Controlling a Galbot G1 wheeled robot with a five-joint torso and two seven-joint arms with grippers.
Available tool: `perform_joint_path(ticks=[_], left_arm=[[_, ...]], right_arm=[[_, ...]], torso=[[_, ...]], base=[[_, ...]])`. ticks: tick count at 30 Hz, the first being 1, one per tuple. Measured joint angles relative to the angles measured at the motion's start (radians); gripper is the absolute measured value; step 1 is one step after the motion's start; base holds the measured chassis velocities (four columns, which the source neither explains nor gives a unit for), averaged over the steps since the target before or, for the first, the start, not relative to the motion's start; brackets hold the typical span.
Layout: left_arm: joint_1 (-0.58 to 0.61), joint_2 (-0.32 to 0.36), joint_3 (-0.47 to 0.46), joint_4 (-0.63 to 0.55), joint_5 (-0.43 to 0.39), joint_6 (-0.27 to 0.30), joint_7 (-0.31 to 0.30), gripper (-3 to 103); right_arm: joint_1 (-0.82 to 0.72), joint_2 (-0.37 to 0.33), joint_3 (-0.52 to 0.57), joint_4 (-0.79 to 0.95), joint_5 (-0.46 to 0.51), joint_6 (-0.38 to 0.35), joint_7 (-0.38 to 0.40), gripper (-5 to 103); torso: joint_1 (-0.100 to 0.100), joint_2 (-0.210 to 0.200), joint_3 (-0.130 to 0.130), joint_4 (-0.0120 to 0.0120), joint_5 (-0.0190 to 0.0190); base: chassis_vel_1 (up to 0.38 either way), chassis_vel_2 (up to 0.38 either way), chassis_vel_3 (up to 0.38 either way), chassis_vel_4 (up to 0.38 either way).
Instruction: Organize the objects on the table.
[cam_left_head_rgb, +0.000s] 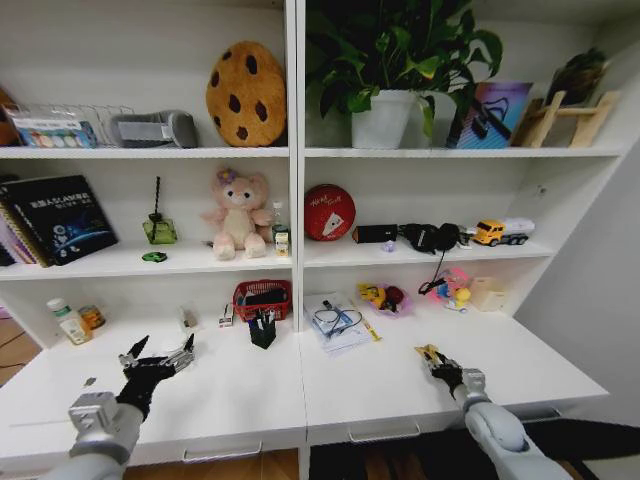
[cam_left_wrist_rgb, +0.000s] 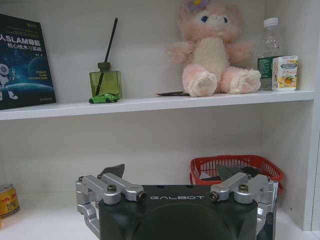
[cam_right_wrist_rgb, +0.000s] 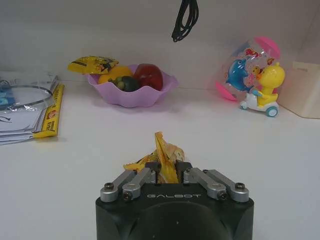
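Head view, worktop (cam_left_head_rgb: 230, 400) first: far from tidy, judging by the spread along its back edge, namely loose papers (cam_left_head_rgb: 335, 325), red basket (cam_left_head_rgb: 262, 297), purple fruit bowl (cam_right_wrist_rgb: 131, 90), duck toy (cam_right_wrist_rgb: 262, 90) and black pen holder (cam_left_head_rgb: 263, 330). Probably early in the job, with most sorting left to do. Left pincer (cam_left_head_rgb: 160, 352) released, jaws wide and empty, hovering above the left half of the worktop. Right pincer (cam_right_wrist_rgb: 167, 167) clenched on a crumpled yellow wrapper (cam_right_wrist_rgb: 166, 150), low over the right half. Tiny green toy car (cam_left_wrist_rgb: 104, 98) parked on the shelf above, just beside a green diffuser bottle (cam_left_wrist_rgb: 105, 82). Readable: "GALBOT" on both pincer bodies; "SLAM" on the dark book (cam_left_wrist_rgb: 25, 60). Print on the can (cam_left_wrist_rgb: 7, 200) too small to make out.
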Motion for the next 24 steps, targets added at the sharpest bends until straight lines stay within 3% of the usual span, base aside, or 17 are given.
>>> perform_joint_path(ticks=[2,4,15,24], left_arm=[[0.000,0.000,0.000,0.000,0.000,0.000,0.000,100],[0.000,0.000,0.000,0.000,0.000,0.000,0.000,100],[0.000,0.000,0.000,0.000,0.000,0.000,0.000,100],[0.000,0.000,0.000,0.000,0.000,0.000,0.000,100]], right_arm=[[0.000,0.000,0.000,0.002,0.001,0.000,0.000,19],[0.001,0.000,0.001,0.007,0.002,0.000,0.000,4],[0.027,-0.028,0.015,0.114,0.058,0.003,-0.028,0],[0.401,-0.040,-0.163,-0.117,0.082,0.066,-0.066,0]], torso=[[0.000,0.000,0.000,0.0000,0.0000],[0.000,0.000,0.000,0.0001,0.0000],[0.000,0.000,0.000,-0.0003,-0.0001],[0.000,0.000,0.000,0.0006,0.0002]], base=[[0.000,0.000,0.000,0.000],[0.000,0.000,0.000,0.000],[0.000,0.000,0.000,0.000],[0.000,0.000,0.000,0.000]])
